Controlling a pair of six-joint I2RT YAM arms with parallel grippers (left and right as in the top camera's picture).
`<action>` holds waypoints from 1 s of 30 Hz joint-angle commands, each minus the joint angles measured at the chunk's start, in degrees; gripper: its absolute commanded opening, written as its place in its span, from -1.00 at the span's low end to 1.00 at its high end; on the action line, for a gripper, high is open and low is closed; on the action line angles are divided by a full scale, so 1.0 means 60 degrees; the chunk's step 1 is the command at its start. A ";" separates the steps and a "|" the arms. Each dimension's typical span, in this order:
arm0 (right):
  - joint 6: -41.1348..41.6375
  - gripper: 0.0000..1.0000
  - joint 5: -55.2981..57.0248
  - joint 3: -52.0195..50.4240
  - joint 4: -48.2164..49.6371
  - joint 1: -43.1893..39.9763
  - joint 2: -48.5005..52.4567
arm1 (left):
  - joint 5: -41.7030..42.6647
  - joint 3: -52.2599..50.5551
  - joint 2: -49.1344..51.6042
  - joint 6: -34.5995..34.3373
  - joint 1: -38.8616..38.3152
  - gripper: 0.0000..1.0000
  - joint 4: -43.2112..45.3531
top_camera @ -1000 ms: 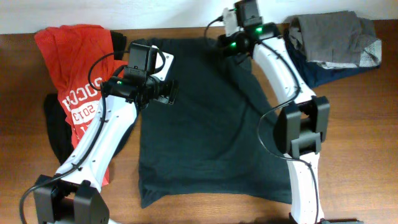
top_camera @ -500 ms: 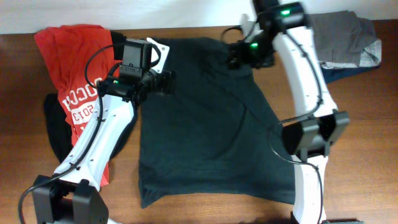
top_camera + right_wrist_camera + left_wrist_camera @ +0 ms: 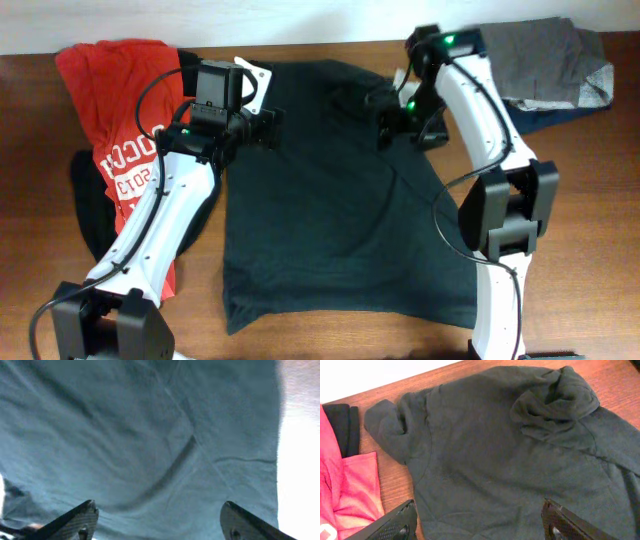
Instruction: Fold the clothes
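The black T-shirt (image 3: 330,220) lies spread flat in the middle of the table, its hem toward the near edge. Its far right sleeve is bunched into a lump (image 3: 555,405), and the far left sleeve (image 3: 387,425) is folded in. My left gripper (image 3: 268,128) hovers over the shirt's far left shoulder, open, with only cloth below it (image 3: 479,527). My right gripper (image 3: 388,130) hangs over the far right shoulder, also open. In the right wrist view (image 3: 159,525) nothing sits between its fingers, and the shirt (image 3: 150,435) fills the frame.
A red shirt with white print (image 3: 120,130) lies at the far left, with a dark cloth (image 3: 90,210) partly under it. A pile of grey and navy clothes (image 3: 540,70) sits at the far right corner. A pale wall runs along the table's far edge.
My right gripper has opened, let go of the shirt's far edge, and moved toward me and to the right. My left gripper shifted slightly toward the far edge.
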 commanded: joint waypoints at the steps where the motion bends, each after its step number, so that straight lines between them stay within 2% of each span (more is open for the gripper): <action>1: -0.0033 0.57 0.0091 -0.1111 0.0586 0.0310 -0.0058 | -0.0073 0.0076 0.0098 0.0160 0.0033 0.58 0.0025; 9: 0.0091 0.51 0.0102 -0.3978 0.2721 0.0535 -0.0058 | -0.0076 0.0076 0.0117 0.0193 0.0033 0.58 0.0022; 12: 0.0561 0.51 0.0681 -0.4513 0.3220 0.0514 -0.0058 | -0.0076 0.0076 0.0117 0.0197 0.0033 0.59 0.0022; 21: 0.1064 0.53 0.2667 -0.5136 0.4645 -0.0175 -0.0058 | -0.0073 0.0076 0.0335 0.0375 0.0033 0.58 0.0036; 27: 0.0933 0.54 0.3246 -0.5166 0.5708 -0.1475 -0.0058 | -0.0087 0.0076 0.0885 0.0594 0.0033 0.58 0.0171; 30: 0.0466 0.61 0.3198 -0.5089 0.5727 -0.2317 -0.0058 | -0.0393 0.0076 0.1239 0.0612 0.0040 0.58 0.0882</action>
